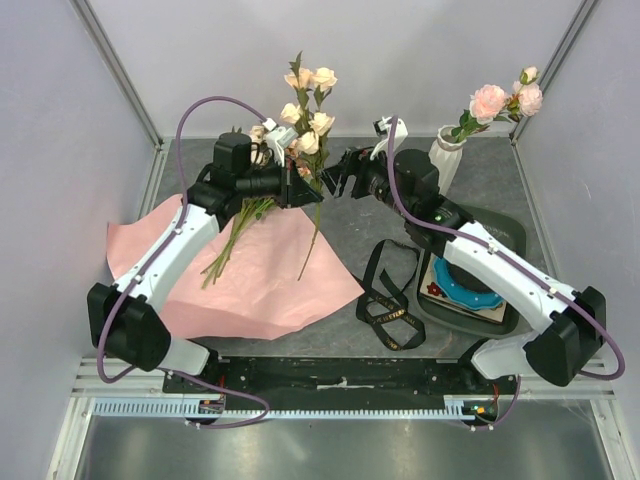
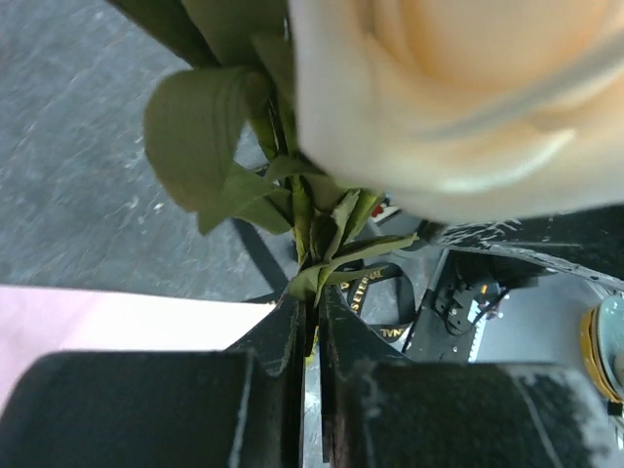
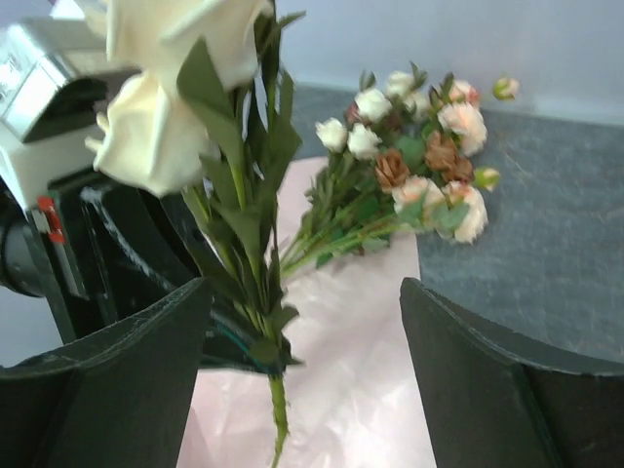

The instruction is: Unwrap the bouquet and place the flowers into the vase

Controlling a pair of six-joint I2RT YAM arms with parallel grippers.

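the pink paper (image 1: 270, 275) lies open on the table's (image 1: 345, 235) near left part, with loose flowers (image 1: 232, 238) at its far edge. above them the left gripper (image 1: 300, 190) is clenched on an upright cream-rose stem (image 1: 308, 110). the right gripper (image 1: 335, 180) is released, its jaws flanking that stem. the vase (image 1: 447, 155), near the far right corner, holds pink roses (image 1: 490, 100). a black ribbon (image 1: 390, 300) lies toward the near edge.

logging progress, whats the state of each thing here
left tool: shut on cream rose stem
right tool: open, close to that stem
pink wrapping paper: spread flat
black ribbon: loose beside the paper
white ribbed ceramic vase: upright, holding pink roses
remaining rose stems: lying on paper
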